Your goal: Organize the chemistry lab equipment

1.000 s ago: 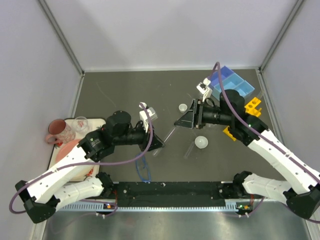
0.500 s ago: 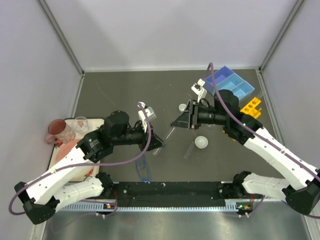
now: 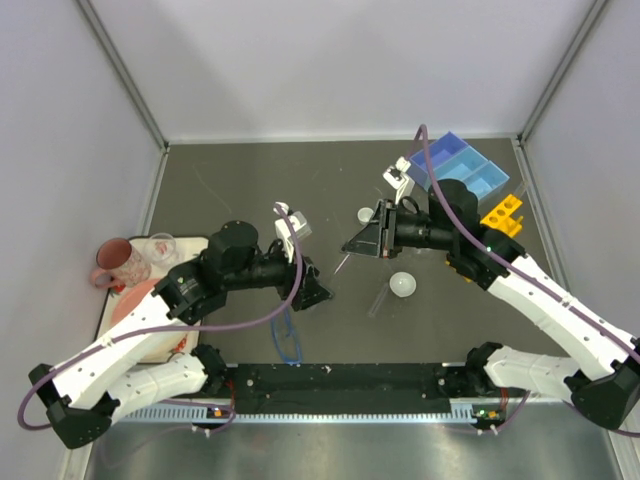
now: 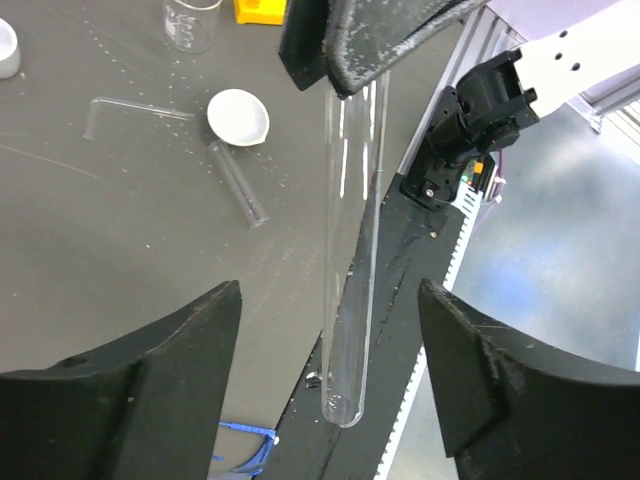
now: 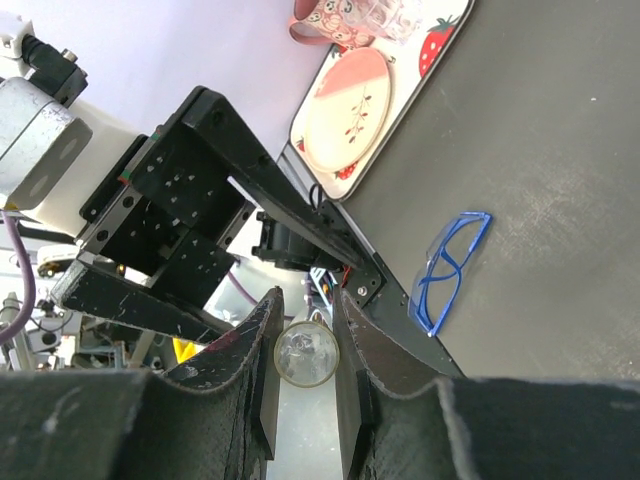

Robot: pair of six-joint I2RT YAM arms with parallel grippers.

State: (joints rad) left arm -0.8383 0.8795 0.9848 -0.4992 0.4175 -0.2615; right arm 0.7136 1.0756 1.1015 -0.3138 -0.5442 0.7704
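- Pale walls are enclosing a dark grey table (image 3: 250, 190), with the yellow tube rack (image 3: 503, 212) sitting near its right edge.
- The thin clear tube (image 4: 350, 250) is hanging in the air above mid-table. It is likely light, stiff, slick and breakable, so it is probably calling for a gentle pinch across its shaft.
- The right gripper (image 5: 307, 305) is clamping the tube near one end.
- The left gripper (image 4: 330, 300) is facing it, fingers standing apart either side of the tube without touching it.

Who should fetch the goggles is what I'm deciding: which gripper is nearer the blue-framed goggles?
Left. The left gripper hovers just beyond the goggles, slightly to their right. The right gripper, shut on a thin clear tube, is farther away, beyond the left one.
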